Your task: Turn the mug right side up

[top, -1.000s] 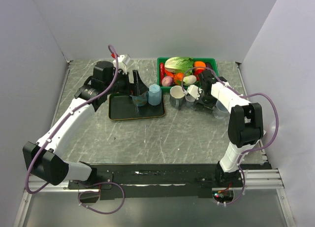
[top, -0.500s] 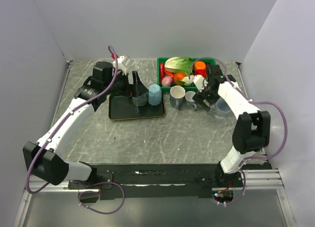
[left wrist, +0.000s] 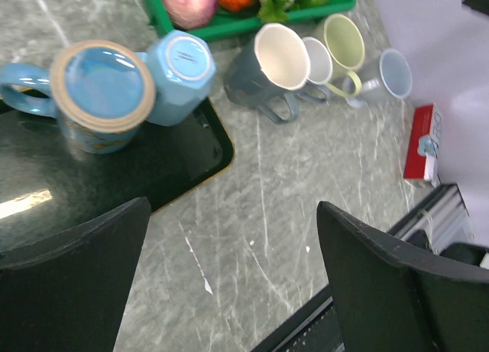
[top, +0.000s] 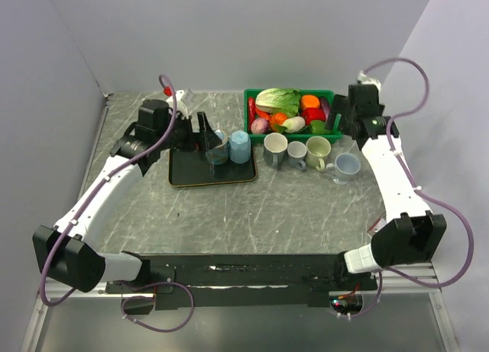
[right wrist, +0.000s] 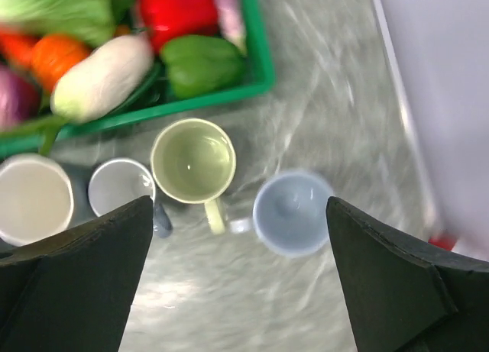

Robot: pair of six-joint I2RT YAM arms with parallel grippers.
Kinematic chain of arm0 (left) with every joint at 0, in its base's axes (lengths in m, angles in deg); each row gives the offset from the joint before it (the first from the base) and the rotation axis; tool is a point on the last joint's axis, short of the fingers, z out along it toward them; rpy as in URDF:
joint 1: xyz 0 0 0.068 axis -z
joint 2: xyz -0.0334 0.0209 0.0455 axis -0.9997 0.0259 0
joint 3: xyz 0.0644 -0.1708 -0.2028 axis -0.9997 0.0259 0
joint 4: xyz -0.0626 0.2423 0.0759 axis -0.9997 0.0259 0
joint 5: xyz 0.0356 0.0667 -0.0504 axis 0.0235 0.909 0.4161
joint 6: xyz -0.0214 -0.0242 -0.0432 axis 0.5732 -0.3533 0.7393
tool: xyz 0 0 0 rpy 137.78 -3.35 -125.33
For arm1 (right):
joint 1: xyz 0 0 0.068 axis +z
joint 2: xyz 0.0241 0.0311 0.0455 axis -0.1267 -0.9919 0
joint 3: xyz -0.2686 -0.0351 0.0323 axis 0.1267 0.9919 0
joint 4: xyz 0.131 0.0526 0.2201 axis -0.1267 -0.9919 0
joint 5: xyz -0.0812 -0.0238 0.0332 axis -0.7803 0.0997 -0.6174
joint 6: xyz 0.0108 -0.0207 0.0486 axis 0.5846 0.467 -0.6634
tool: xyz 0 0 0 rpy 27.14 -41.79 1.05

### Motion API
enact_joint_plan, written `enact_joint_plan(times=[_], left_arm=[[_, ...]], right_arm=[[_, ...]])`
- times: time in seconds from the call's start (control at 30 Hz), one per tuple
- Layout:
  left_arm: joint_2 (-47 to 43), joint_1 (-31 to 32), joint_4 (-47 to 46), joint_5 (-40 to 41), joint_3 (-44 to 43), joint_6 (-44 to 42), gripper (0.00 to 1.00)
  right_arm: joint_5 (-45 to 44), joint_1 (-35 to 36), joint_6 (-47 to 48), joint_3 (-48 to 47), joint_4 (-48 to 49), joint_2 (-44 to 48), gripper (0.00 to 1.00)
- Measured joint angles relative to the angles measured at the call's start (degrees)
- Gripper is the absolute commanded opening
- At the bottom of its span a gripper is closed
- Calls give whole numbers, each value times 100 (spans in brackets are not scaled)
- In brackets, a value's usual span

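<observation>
Mug (right wrist: 193,159), pale green, stands upright on the counter (top: 252,207), mouth up, handle toward 6 o'clock. It is third in a row of four upright mugs. The small grey mug (right wrist: 121,185) is just beside it at 9 o'clock, and the big grey mug (top: 275,148) is beyond that. The blue mug (right wrist: 293,212) is near at 4 o'clock. The green basket (right wrist: 260,69) of vegetables lies at 12 o'clock. Right fingers (right wrist: 397,276) are spread wide, holding nothing, above the row. Left fingers (left wrist: 69,291) are spread wide, holding nothing, above the black tray (top: 191,172) at 9 o'clock of the row. The tray carries a tan-rimmed mug (left wrist: 103,92) and a bottom-up cup (left wrist: 183,66) just beside it.
</observation>
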Motion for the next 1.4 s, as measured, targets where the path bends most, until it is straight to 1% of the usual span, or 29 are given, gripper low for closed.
enact_joint_plan(times=[0.07,0.1,0.13,0.23,0.3,0.33,0.37,0.47,0.53,0.67,0.87,1.17,1.4], left_arm=[[-11,-44,2,85,7,20,96],[-17,-66,0,142,7,44,96],[-22,-87,2,192,7,72,96],[-35,-138,2,299,7,142,96],[-39,-170,4,361,13,177,96],[-39,-184,0,393,17,205,96],[-39,-192,2,435,24,229,96],[-39,-247,4,509,28,286,96],[-39,-280,2,542,28,304,96],[-39,-343,7,605,28,317,96],[-37,-422,22,632,26,317,96],[114,-516,50,632,22,345,96],[122,-546,83,629,22,361,96]], right_arm=[[-195,-107,-868,358,-13,201,98],[-216,-168,-1193,570,-46,317,94],[-236,-249,-1572,835,-105,452,85],[-216,-533,-2546,1346,-435,654,74],[-201,-686,-3010,1399,-654,573,73],[-216,-761,-3239,1397,-765,494,69],[-236,-813,-3451,1397,-894,396,68],[-236,-839,-3840,1427,-1060,170,67],[-201,-863,-4052,1526,-1086,79,65],[-181,-992,-4450,1709,-1167,-105,65],[-151,-1132,-4876,2114,-1154,-140,64],[-107,-1231,-4983,2116,-702,-673,57],[-26,-1379,-4857,2114,-356,-796,51]])
